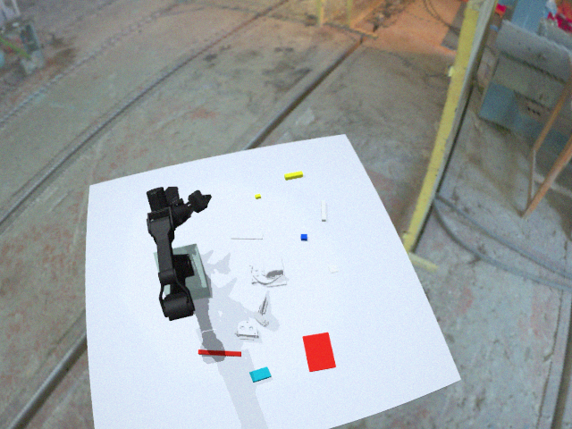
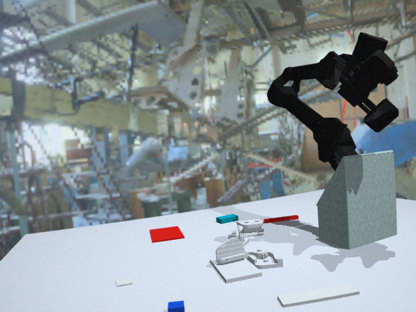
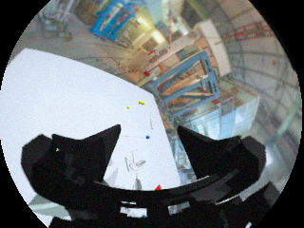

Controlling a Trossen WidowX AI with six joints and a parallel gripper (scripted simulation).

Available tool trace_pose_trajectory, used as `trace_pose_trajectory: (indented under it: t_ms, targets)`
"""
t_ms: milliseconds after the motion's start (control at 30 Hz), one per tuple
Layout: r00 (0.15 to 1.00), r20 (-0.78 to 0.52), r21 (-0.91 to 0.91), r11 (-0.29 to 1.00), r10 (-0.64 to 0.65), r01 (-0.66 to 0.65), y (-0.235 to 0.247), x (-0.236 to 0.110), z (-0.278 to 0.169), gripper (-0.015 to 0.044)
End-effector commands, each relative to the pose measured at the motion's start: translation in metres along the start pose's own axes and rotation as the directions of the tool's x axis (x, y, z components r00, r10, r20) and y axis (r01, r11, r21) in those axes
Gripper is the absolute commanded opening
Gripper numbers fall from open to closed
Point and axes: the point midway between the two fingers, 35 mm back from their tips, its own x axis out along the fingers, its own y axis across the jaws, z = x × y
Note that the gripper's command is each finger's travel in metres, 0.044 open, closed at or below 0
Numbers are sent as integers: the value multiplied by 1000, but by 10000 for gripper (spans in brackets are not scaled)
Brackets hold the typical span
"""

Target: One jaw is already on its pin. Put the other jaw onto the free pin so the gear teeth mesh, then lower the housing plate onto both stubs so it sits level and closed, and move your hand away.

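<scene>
My gripper [image 3: 149,127] is open and empty, raised high above the table near the pedestal, well away from the parts. The white base [image 1: 275,282] [image 2: 238,272] lies mid-table with an upright block and a curved, geared part on it; its pins are too small to make out. A loose white jaw [image 1: 264,307] lies apart from the base, on the side toward the cyan block, and is partly hidden behind it in the exterior view. The white housing plate [image 1: 247,327] [image 2: 250,223], with two round holes, is beyond that jaw, off the base.
A red bar [image 1: 219,353] [image 2: 282,218], cyan block [image 1: 260,374] [image 2: 227,218] and red square [image 1: 319,351] [image 2: 166,234] lie near the housing plate. A blue cube [image 1: 304,237] [image 2: 176,306], white strip [image 2: 319,296] and yellow pieces lie on the base's other side. The arm's pedestal [image 2: 371,205] stands beside.
</scene>
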Motion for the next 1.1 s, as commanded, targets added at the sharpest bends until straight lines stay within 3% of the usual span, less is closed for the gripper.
trace_pose_trajectory:
  t_ms: [0,500,1067]
  targets:
    - [992,-118,33,999,44,-40,-21,18,-23,440]
    - [853,-458,199,964,251,-177,-67,58,-137,440]
    - [541,-616,475,818,573,-326,-58,44,-294,440]
